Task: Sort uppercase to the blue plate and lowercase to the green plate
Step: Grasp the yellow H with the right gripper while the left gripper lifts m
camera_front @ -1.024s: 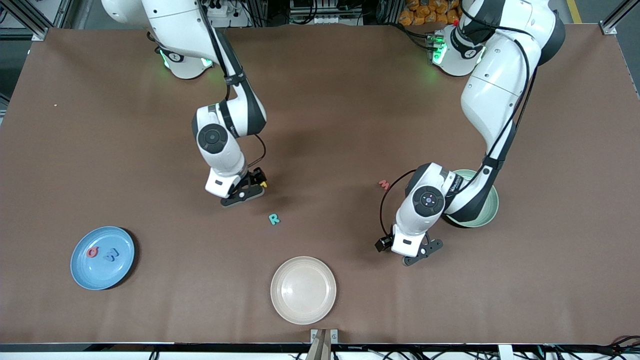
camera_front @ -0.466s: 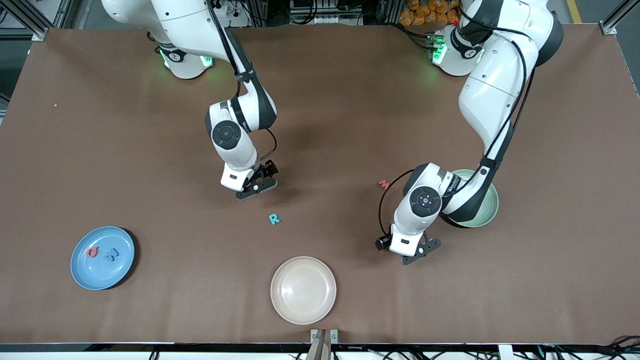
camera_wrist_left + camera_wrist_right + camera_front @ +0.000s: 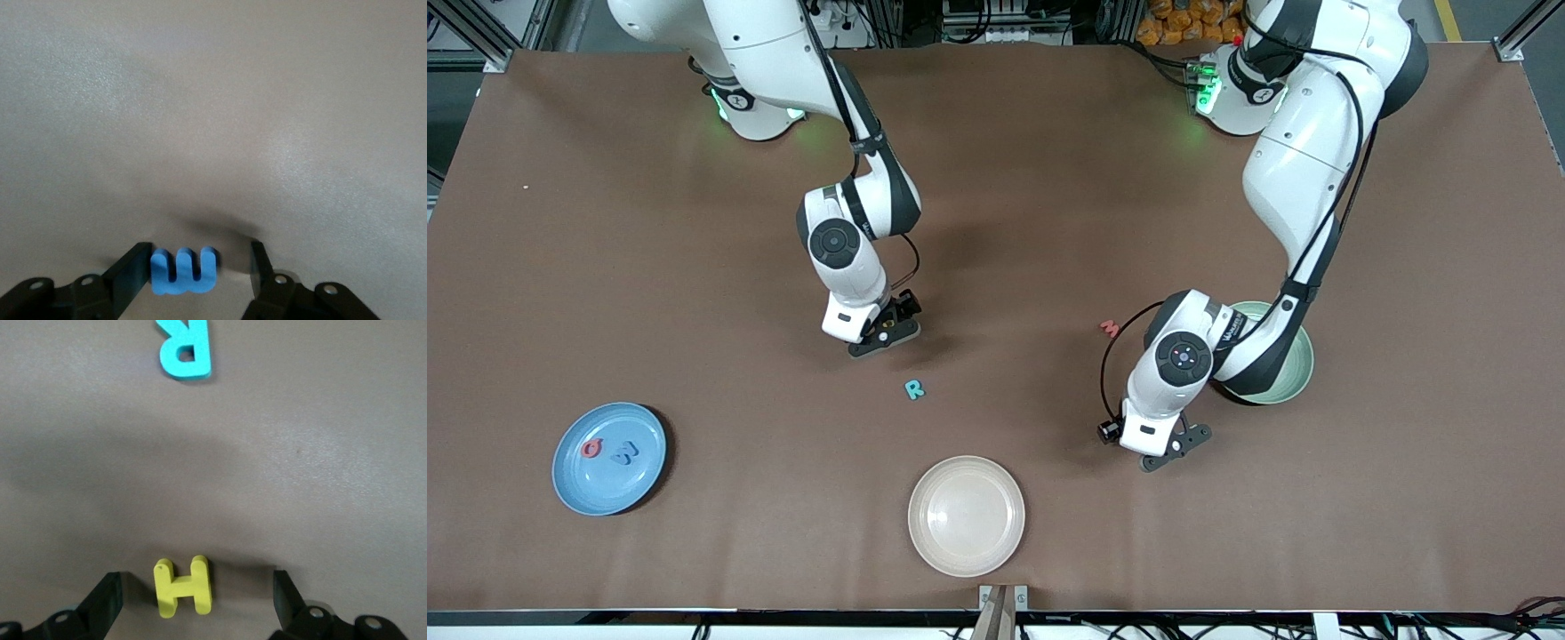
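My right gripper point(image 3: 882, 336) is low at mid-table, open, with the yellow H point(image 3: 181, 587) lying on the table between its fingers point(image 3: 107, 597). The teal R point(image 3: 913, 389) lies a little nearer the front camera and shows in the right wrist view point(image 3: 185, 347). My left gripper point(image 3: 1172, 444) is open and low; the blue E/m-like letter point(image 3: 183, 273) stands between its fingers, against one finger point(image 3: 133, 270). The blue plate point(image 3: 574, 484) holds the red Q point(image 3: 591, 448) and the blue W point(image 3: 625, 454). The green plate point(image 3: 1294, 378) is mostly hidden by the left arm. The red w/m letter point(image 3: 1110, 328) lies beside it. The blue g is out of view.
A cream plate point(image 3: 966, 516) sits near the table's front edge, nearer the front camera than the teal R.
My right gripper moved toward the left arm's end of the table and now straddles the yellow H. My left gripper has barely moved.
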### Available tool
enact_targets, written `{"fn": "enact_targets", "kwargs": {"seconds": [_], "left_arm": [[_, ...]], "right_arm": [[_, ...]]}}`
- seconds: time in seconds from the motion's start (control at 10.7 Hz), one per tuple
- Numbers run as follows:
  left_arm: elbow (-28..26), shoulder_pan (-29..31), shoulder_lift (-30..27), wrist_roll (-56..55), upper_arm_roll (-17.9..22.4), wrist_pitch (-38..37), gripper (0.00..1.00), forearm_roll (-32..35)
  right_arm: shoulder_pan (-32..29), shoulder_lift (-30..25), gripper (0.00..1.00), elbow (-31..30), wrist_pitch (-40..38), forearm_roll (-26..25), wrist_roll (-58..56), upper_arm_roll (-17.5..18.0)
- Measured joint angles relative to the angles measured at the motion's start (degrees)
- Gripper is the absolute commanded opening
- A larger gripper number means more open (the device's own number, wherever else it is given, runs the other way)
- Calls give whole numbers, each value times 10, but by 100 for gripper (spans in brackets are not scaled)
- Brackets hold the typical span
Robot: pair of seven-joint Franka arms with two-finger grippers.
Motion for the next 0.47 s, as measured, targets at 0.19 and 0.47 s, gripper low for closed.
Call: {"fn": "enact_targets", "kwargs": {"seconds": [0.19,0.47], "left_arm": [[3,-1,0,0,-1,0,41,0],[6,-2,-2,0,-1,-2,34,0]], "right_arm": [[5,0,0,0,13,2,1,1],[6,-5,0,0,18,2,1,-2]]}}
